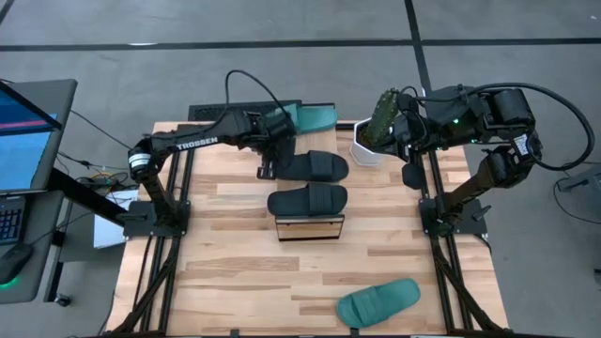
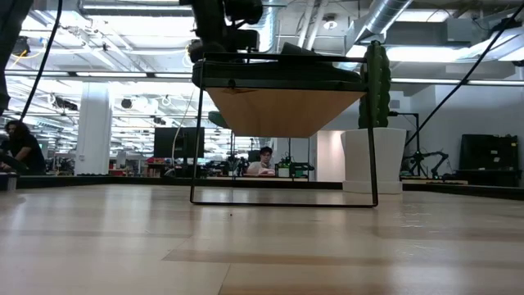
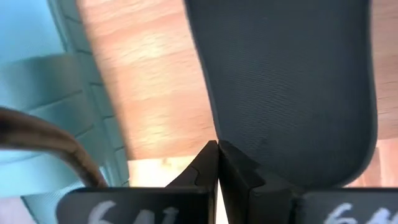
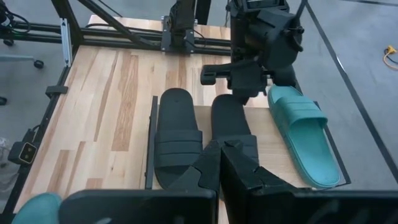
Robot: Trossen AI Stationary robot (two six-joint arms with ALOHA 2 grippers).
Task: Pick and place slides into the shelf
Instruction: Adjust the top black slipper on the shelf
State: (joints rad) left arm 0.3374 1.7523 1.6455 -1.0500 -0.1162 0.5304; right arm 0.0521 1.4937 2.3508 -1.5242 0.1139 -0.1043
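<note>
In the high view, nearest the lower edge of the frame, one teal slide (image 1: 378,302) is seen lying on the wooden table (image 1: 225,282), right of centre and well apart from everything else. Above it, at mid-frame, the shelf (image 1: 309,228) is shown with only a strip of its light plank visible below the black slide (image 1: 308,200) laid across its top. A second black slide (image 1: 315,167) is placed just above the first, also across the shelf. The left gripper (image 1: 269,158) is positioned at the left end of this upper black slide – its fingers are pressed together, and nothing is seen clamped between them. In the left wrist view the closed fingers (image 3: 239,180) are seen directly over the black sole, with teal rubber beside it.

Further up the frame, the second teal slide (image 1: 315,117) is found near the table's far edge, just right of the left arm's wrist. A white pot with a cactus (image 1: 374,141) is set at the upper right of the table. The right gripper (image 1: 410,176) is held beside that pot, over the table's right edge, its fingers shut and empty – the right wrist view shows them (image 4: 239,168) closed, with both black slides and the teal one beyond

In the low view the shelf's thin black frame (image 2: 372,164) is seen standing on the table, with people visible far off in the room behind
</note>
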